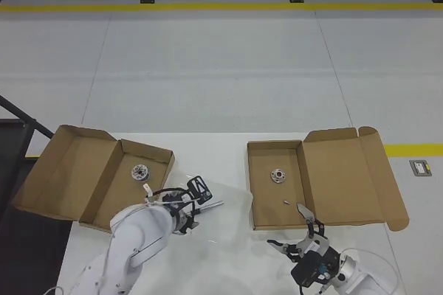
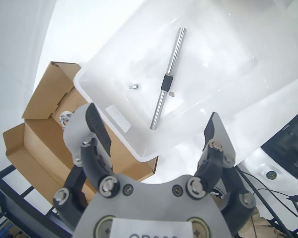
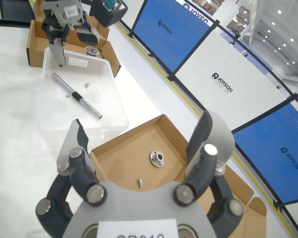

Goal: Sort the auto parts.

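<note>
A clear plastic bin (image 2: 77, 80) stands between two cardboard boxes. In it lie a long metal rod (image 2: 169, 75) with a black collar, a small bolt (image 2: 134, 87) and a tiny nut (image 2: 172, 94). My left gripper (image 2: 151, 111) hangs open and empty over the bin's end nearest the left box (image 1: 103, 193), which holds a gear-like part (image 1: 139, 172). Near the table's front, my right gripper (image 3: 142, 118) is open and empty just in front of the right box (image 3: 119, 164), which holds a round flange (image 3: 157, 158) and a small bolt (image 3: 140, 182).
Both boxes have their lids folded flat outward (image 1: 347, 177). A black frame (image 1: 7, 110) stands off the table's left side. Blue and white partition panels (image 3: 213, 75) stand beyond the table. White tabletop (image 1: 221, 258) shows around the bin between the arms.
</note>
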